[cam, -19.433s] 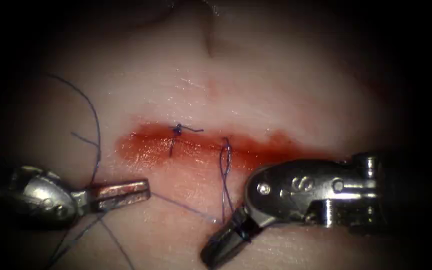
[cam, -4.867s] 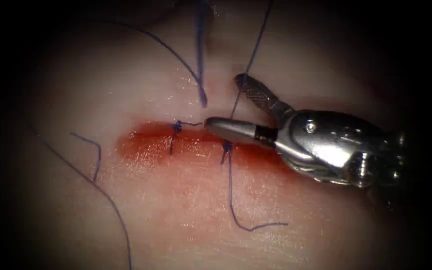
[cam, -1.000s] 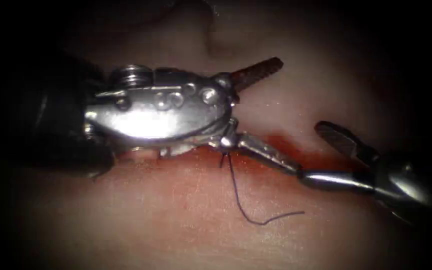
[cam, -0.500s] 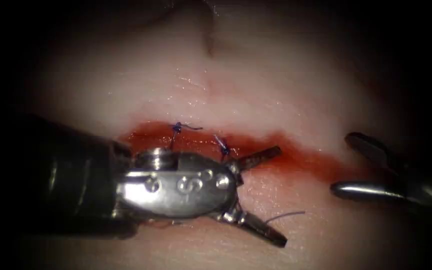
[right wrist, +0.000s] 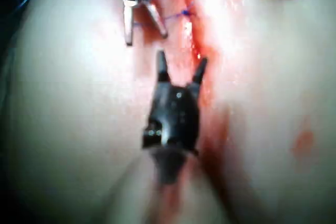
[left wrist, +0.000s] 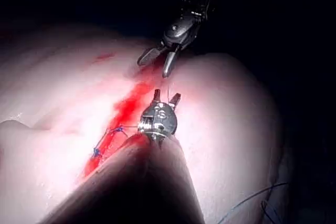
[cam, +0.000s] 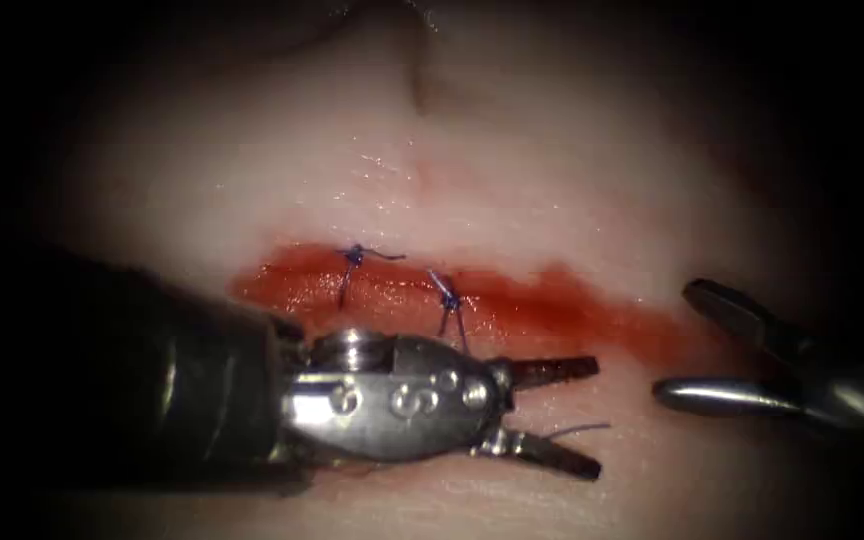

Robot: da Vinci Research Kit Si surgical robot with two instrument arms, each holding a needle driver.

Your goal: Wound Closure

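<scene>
Left tool [cam: 552, 415] lies low over the tissue [cam: 512, 150] just below the cut [cam: 512, 310], jaws apart, holding nothing; a loose thread end [cam: 577, 430] lies between its jaws, by the lower one. Right tool [cam: 697, 345] sits at the cut's right end, jaws spread wide, empty. Two knotted stitches cross the cut: left stitch [cam: 352, 262], right stitch [cam: 445, 297]. Red fluid [cam: 592, 315] fills the cut line. Cannot tell where the needle is.
</scene>
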